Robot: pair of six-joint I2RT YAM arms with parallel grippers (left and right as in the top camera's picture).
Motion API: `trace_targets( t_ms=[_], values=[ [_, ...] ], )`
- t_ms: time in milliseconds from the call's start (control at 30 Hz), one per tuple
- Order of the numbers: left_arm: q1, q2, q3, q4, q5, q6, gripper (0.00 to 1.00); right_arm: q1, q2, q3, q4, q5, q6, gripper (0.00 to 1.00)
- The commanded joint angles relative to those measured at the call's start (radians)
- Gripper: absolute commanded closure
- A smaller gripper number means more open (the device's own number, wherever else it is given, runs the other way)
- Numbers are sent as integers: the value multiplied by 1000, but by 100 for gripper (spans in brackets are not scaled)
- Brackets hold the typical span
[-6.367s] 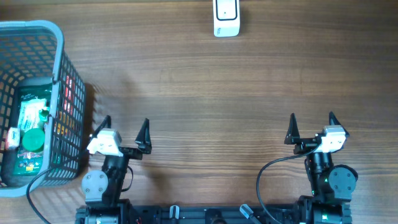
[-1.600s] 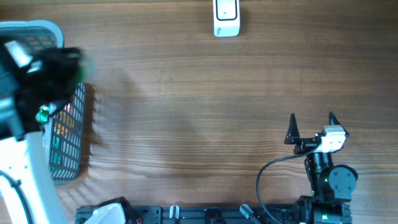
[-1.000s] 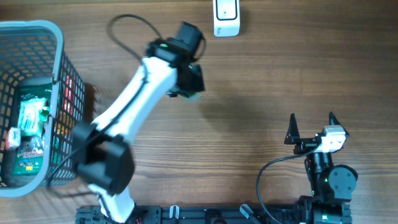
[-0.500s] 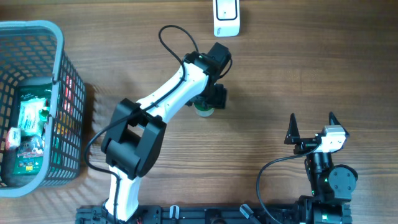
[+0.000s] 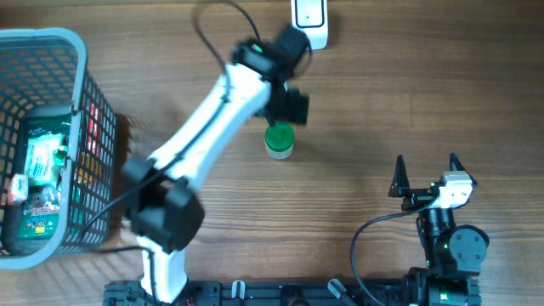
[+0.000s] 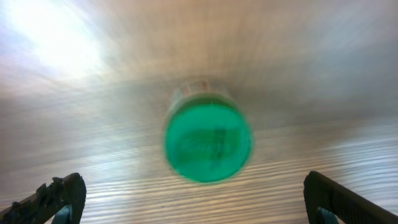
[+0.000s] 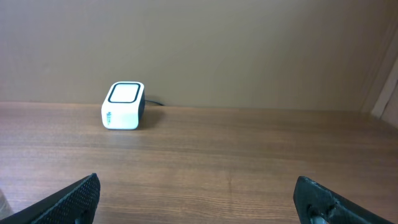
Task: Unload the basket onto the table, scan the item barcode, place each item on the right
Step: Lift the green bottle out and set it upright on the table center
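1. The jar [image 5: 278,140] stands on the table [image 5: 408,93] a little left of the middle, with its green lid facing up and a pale body showing below the lid. In the left wrist view the jar [image 6: 208,142] is blurred, so any print on it cannot be read.
2. The left gripper [image 5: 290,107] hangs just on the far side of the jar and is spread wide. It holds nothing. In its own camera, the fingertips [image 6: 57,194] sit at the two bottom corners, and the jar lies beyond them, touching neither.
3. The left arm reaches from the near-left edge diagonally across the table, toward the far middle.
4. The scanner [image 5: 309,14], a small white box, sits at the far edge of the table. It is just beyond the left arm's wrist, which covers part of its near-left corner. It is near the jar but apart from it.
5. In the right wrist view the scanner [image 7: 123,105] stands left of centre against a plain wall, with its dark-framed window on top.
6. The right gripper [image 5: 427,172] is at the near right, well apart from the jar. Its fingers point toward the far side and are spread wide, with nothing between them.
7. A grey basket [image 5: 83,59] stands at the left edge of the table and holds green and white packets.
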Motion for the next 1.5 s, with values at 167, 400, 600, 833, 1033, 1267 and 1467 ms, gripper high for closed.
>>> trace_targets(
  t_ms=[167,400,600,833,1033,1267,1467],
  values=[
    [265,-243,331,-100,-125,-150,0,3,-2,-1,3,10,11,0],
    [637,-314,331,-269,-132,-455,0,3,-2,-1,3,10,11,0],
    [874,-304,305,-356,-129,-455,0,3,-2,-1,4,10,10,0],
    [1030,-304,269,-356,-111,-488,0,3,-2,-1,4,10,11,0],
    [1106,-304,145,-351,-87,-612,0,3,-2,-1,4,10,10,0],
    [1126,-304,-160,-196,-91,-632,0,3,-2,-1,4,10,11,0],
    [1126,-304,-340,-76,-92,-652,0,3,-2,-1,4,10,10,0]
  ],
)
